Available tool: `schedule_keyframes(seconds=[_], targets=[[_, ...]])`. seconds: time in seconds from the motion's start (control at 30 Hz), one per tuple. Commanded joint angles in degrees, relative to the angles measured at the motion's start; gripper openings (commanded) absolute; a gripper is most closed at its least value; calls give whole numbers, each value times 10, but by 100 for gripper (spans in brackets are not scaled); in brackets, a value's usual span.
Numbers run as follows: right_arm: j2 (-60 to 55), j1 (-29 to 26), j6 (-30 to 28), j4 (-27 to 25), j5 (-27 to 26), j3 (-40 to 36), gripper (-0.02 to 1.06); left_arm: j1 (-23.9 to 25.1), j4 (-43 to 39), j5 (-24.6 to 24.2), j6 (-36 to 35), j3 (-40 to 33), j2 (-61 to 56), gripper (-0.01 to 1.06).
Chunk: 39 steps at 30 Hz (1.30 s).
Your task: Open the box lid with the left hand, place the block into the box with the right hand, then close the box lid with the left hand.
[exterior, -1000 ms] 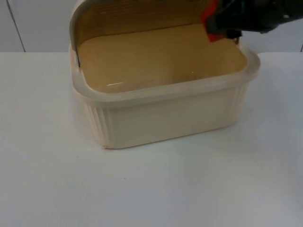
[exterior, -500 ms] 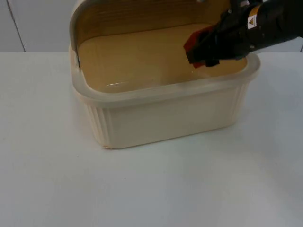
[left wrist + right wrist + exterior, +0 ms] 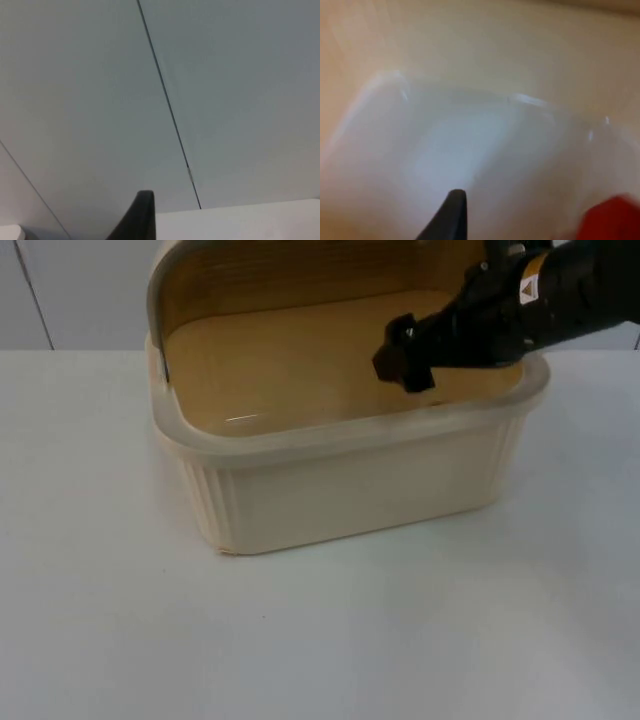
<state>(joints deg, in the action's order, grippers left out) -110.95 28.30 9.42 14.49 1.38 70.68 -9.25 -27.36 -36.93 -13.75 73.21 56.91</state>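
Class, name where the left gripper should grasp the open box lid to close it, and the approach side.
Probably the raised free edge of the lid, at the left rear of the box, coming from the left: it stands upright there, and the right gripper is inside the box.

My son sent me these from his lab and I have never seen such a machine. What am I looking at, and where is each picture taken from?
It is a robot with two black arms at a white table. One picture comes from a fixed camera looking down on the table; the other two come from cameras on the arms' wrists.

On the table stands a cream box with its lid raised behind it. The right end effector reaches down inside the box. Its wrist camera looks at the box's pale inside and catches a bit of the red block close by; the gripper is opening to let it go.

The left arm waits, its wrist camera facing the grey partition wall, with a black fingertip at the edge.
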Motion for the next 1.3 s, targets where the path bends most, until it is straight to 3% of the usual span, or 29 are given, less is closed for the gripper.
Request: schedule_keyframes(seconds=[0.0, 0.17, 0.27, 0.47, 0.6, 0.87, 1.03, 1.17, 1.27], targets=[[25, 4, 4, 2, 48, 2, 105, -5, -5, 2, 0, 1, -3, 105], [75, 4, 0, 2, 140, 2, 105, -5, -5, 2, 0, 1, -3, 105], [121, 4, 0, -1, 155, 2, 105, -5, -5, 2, 0, 1, -3, 105], [188, 4, 0, -13, 146, 2, 105, -5, -5, 2, 0, 1, -3, 105], [261, 4, 2, -13, 112, 2, 105, -5, 0, 2, 0, 1, -3, 105], [369, 4, 2, -9, 108, 2, 105, -5, 0, 2, 0, 1, -3, 105], [423, -1, 2, 42, 113, 2, 105, -5, 0, 3, 0, 1, -3, 105], [458, -33, 2, 49, 126, 2, 105, -5, 0, 4, 0, 1, -3, 105], [485, -102, 2, 31, 125, 2, 105, -5, 0, 4, 0, 1, -3, 105]])
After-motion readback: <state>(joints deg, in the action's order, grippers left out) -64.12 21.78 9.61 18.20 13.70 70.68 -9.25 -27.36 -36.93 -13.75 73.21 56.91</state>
